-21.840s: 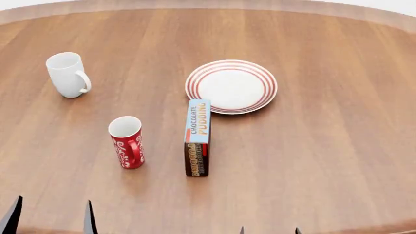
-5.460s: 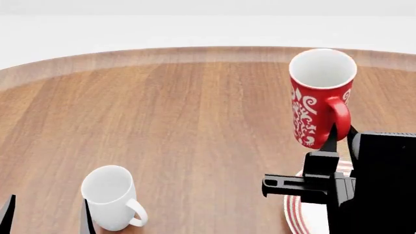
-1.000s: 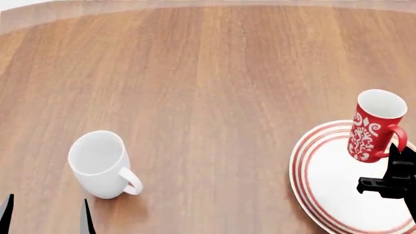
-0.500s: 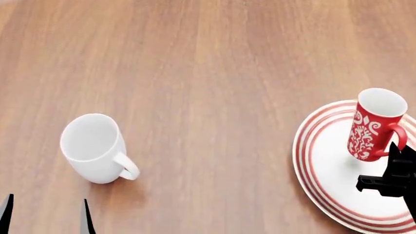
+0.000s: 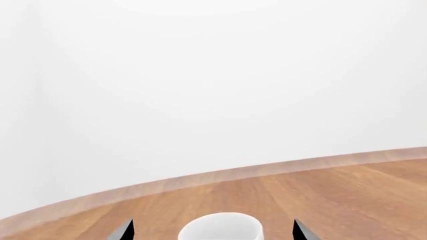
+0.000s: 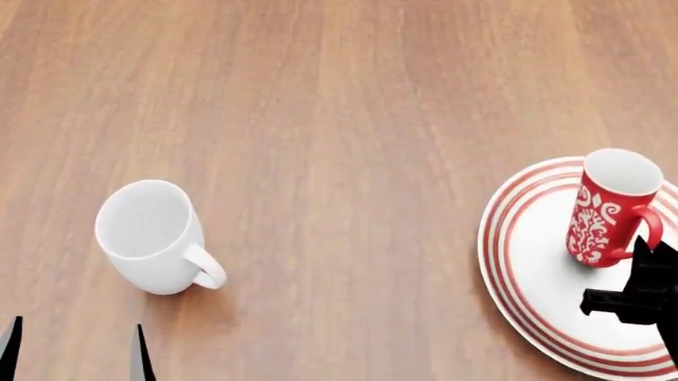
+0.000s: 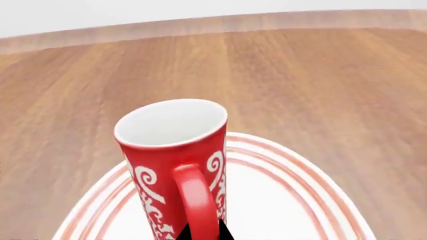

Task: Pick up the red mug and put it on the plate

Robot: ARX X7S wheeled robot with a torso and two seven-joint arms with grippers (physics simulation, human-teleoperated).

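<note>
The red mug (image 6: 612, 208) is held upright just above the plate (image 6: 529, 278), over the plate's far part, at the right side of the wooden table (image 6: 350, 119). My right gripper (image 6: 649, 250) sits just near of the mug at its handle (image 6: 640, 235), which points toward me and to the right. In the right wrist view my two dark fingertips (image 7: 220, 231) show as tips on either side of the handle's lower end, close together, so my fingers look pinched narrow on the handle, the mug (image 7: 175, 160) right in front of them over the plate (image 7: 293, 195). My left gripper (image 6: 75, 353) hangs low at the near left with its fingers spread wide, holding nothing. The white mug (image 6: 154, 238) stands on the table just beyond them, handle toward the right; its rim (image 5: 221, 228) shows between the left fingertips (image 5: 124, 230) in the left wrist view, apart from both.
</note>
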